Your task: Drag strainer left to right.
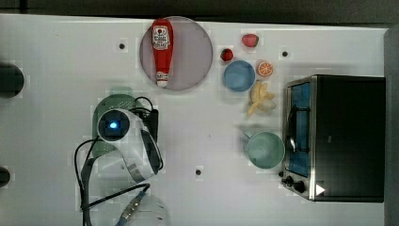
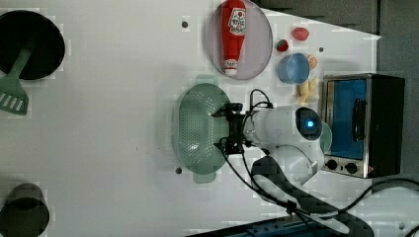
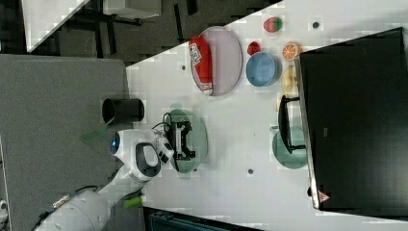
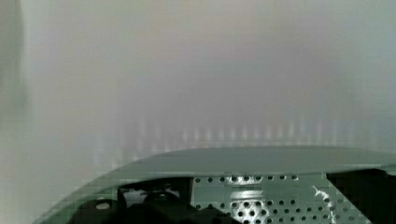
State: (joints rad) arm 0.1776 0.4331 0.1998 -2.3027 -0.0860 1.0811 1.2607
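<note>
The strainer (image 2: 195,129), a pale mint-green oval basket with many small holes, lies on the white table left of centre in the left view. In the top view the arm's wrist covers most of the strainer (image 1: 120,97). My gripper (image 2: 220,129) is open and reaches down into the basket beside its rim on the left view's right side. In the right view the gripper (image 3: 188,139) sits inside the strainer (image 3: 199,137) with its fingers spread. The wrist view shows the strainer's rim (image 4: 261,161), its holed bottom and dark fingers (image 4: 140,205) on either side, with nothing between them.
A ketchup bottle (image 1: 162,49) lies on a grey plate (image 1: 195,52). On the top view's right are a blue bowl (image 1: 239,75), toy fruit (image 1: 265,68), bananas (image 1: 260,98), a teal cup (image 1: 266,149) and a toaster oven (image 1: 336,136). A black pan (image 2: 32,44) with a spatula sits at the left view's far left.
</note>
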